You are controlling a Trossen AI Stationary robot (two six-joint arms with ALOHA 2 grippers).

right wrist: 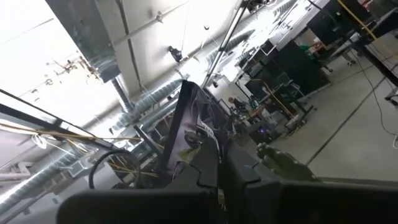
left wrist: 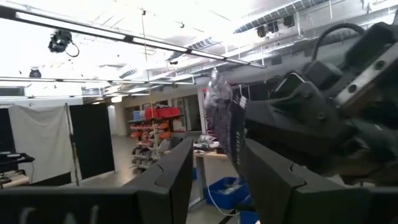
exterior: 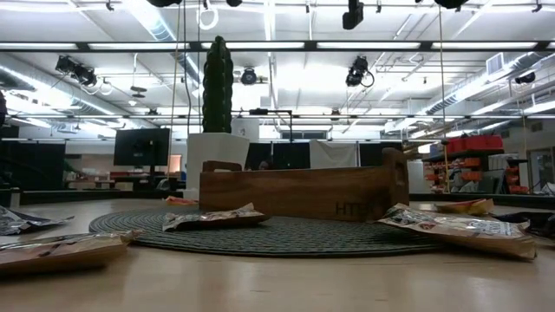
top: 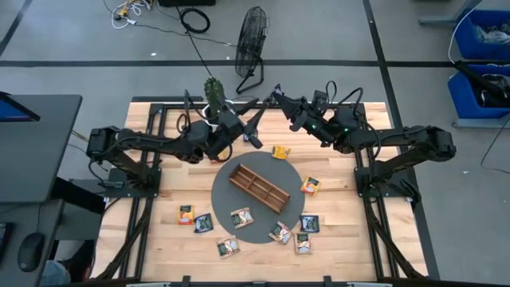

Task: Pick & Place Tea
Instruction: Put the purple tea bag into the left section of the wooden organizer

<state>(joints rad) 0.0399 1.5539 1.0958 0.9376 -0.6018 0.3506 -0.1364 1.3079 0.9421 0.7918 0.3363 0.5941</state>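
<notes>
1. The right gripper is raised over the table's far edge, clamped on a dark packet.
2. The left gripper faces it from just beside, fingers spread apart, with the packet hanging in front of them.
3. Below, the tray lies on a round grey mat.
4. Other packets lie scattered on the mat and the table, mostly on the near side.
5. A cactus stands at the far edge.
</notes>
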